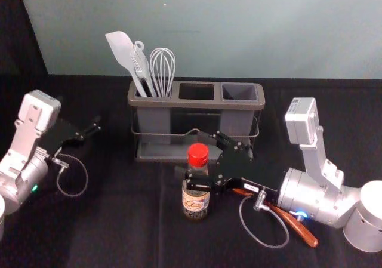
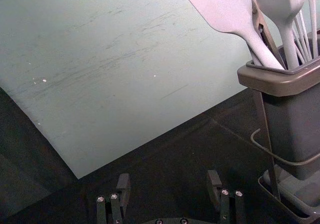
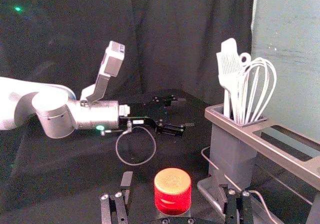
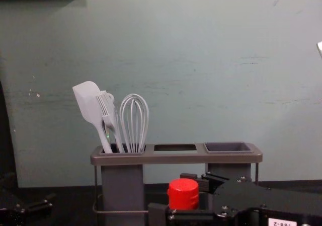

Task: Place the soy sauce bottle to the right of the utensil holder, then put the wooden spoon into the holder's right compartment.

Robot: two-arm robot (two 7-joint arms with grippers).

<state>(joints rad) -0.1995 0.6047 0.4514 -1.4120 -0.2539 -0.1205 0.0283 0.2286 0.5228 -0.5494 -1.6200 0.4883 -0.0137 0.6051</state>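
Head view: nearest item is the wooden spoon, its orange-brown handle lying flat in front of the utensil holder's right half. Long axis runs diagonally, near end out to the right, other end angling left and toward the holder; its head is hidden under the right arm, so can't call the bowl's facing.

Next out, soy sauce bottle: clear, dark contents, printed label, red screw cap. Upright, long axis vertical, cap up, standing in front of the holder's middle.

Right gripper is at the bottle, in front of the holder. Fingers spread, one either side of the cap, gap visible in the right wrist view; no pinch yet.

Left gripper is parked off the holder's left side, fingers spread, nothing between them.

Farthest: the grey-brown plastic utensil holder with wire rail. Left compartment has a white spatula, brush and whisk. Right compartment is empty, ready for the spoon.

Step in hand, my read: grasping the bottle. Next move: close square on it, lift clear, carry it to the holder's right, set it down upright. Watch the spoon under that arm, a low sweep could drag it. Spoon step after that.
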